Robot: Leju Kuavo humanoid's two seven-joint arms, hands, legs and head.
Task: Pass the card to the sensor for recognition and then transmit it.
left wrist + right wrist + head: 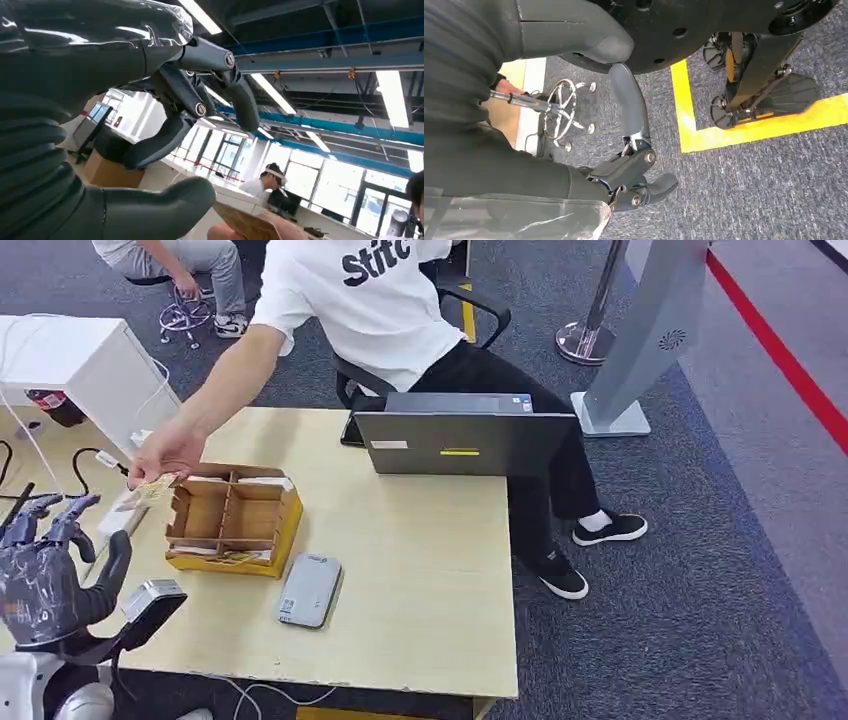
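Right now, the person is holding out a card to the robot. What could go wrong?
1. The robot's left hand is open and not yet touching the card, which the person's hand holds. A grab that misses could drop it.
2. The card hangs beside the wooden box, so it might bump that.
3. The grey sensor lies to the right of the box, so the hand may knock it when reaching over.

Right hand (pixel 624 150) empty, fingers (pixel 629 105) apart; yellow floor tape (pixel 744 132) below
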